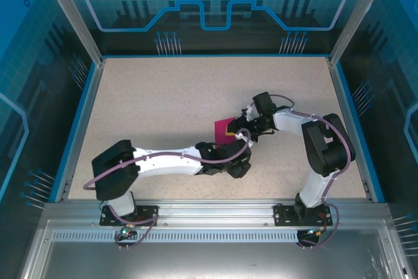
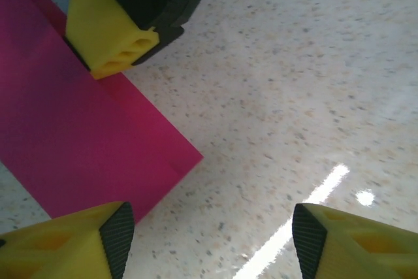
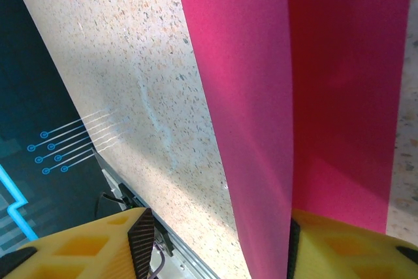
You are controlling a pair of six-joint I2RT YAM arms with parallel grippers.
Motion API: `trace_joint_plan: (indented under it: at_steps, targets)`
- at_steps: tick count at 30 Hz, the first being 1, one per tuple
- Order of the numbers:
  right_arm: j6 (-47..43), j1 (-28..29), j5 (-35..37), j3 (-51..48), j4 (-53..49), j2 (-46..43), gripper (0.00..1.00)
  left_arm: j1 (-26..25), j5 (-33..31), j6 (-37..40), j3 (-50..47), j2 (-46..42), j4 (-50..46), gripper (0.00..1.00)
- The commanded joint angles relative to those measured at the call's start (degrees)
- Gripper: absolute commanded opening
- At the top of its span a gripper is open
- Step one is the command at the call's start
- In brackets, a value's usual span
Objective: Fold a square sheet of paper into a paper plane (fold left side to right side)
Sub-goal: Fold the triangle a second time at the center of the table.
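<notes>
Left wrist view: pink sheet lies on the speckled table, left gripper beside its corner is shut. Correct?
No: the left gripper is open, jaws wide apart, per the left wrist view. The pink sheet does lie on the table beside it.

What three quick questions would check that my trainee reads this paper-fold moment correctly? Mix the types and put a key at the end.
1. True or false: the left gripper is shut on the pink sheet.
2. Fill in: the right gripper has its jaws ____.
3. In the left wrist view, one yellow finger of the right gripper sits: A) far from the sheet, B) at the sheet's edge, C) inside the left gripper's jaws.

Key: 1 false, it is open; 2 open; 3 B.
</notes>
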Motion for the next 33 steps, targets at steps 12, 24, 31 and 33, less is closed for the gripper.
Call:
trace_joint_plan:
  at_steps: [12,24,31,33]
  targets:
    - [1.42,-0.28,-1.25,0.53,0.42,-0.20,0.54,-0.92,-14.41,-1.99,12.21,12.29,-12.98,0.63]
    - [-0.22,-0.33,0.74,0.95,-1.60,0.05,0.54,-1.02,-12.86,-1.15,9.38,10.12,-10.57,0.16]
    - [-2.25,-0.36,1.79,1.77,-2.29,-0.96,0.54,-0.77,-9.99,-0.66,8.38,8.27,-9.38,0.04]
    - [-2.81,-0.64,2.33,1.84,-1.58,-2.19,0.55,-0.32,-8.32,-0.69,7.81,7.28,-8.79,0.02]
